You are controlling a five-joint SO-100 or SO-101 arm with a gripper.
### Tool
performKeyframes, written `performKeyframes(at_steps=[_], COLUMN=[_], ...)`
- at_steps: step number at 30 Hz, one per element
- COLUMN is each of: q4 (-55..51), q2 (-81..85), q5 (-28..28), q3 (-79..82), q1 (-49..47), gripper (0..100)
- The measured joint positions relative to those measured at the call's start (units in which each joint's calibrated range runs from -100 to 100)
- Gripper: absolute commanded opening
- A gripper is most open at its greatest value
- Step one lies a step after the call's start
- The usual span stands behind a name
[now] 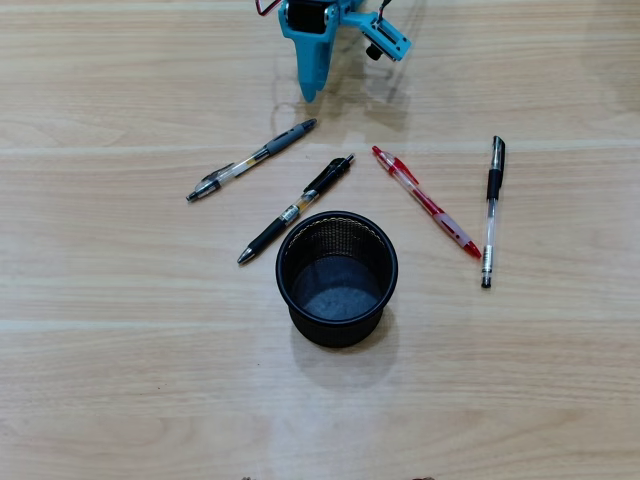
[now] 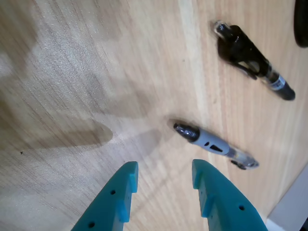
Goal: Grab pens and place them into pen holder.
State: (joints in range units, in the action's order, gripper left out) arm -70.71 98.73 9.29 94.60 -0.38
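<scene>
End effector (image 2: 161, 178) seen spread, gripping nothing | grey-and-clear pen (image 2: 214, 145) just ahead on tabletop (image 2: 72, 72) | black mesh pen holder (image 1: 337, 278) seen upright, unfilled | no lettering legible

The robot's body is moulded in bright teal-blue plastic. At the top centre of the overhead view the pincer (image 1: 312, 90) shows as a tapering wedge that narrows to a blunt tip, with a dark rectangular recess at its upper end. To its right a flat teal bracket carries a small black round part, and thin black and red cables (image 1: 383, 12) curl at the frame's top edge. At the bottom of the wrist view two teal fingers (image 2: 219, 202) appear, each with stepped inner edges and small round holes in its face.
</scene>
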Motion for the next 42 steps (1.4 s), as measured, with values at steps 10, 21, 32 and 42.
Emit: performKeyframes(at_steps=[10,21,32,42], q4=[0.0,1.46,0.69,-17.14], q2=[0.0,-4.32,-61.96,-106.64], q5=[0.0,0.0,0.52,-18.99], q3=[0.0,-2.74,-58.52,-103.23], q1=[0.25,3.46,6.59,9.46], gripper=[13,14,13,13])
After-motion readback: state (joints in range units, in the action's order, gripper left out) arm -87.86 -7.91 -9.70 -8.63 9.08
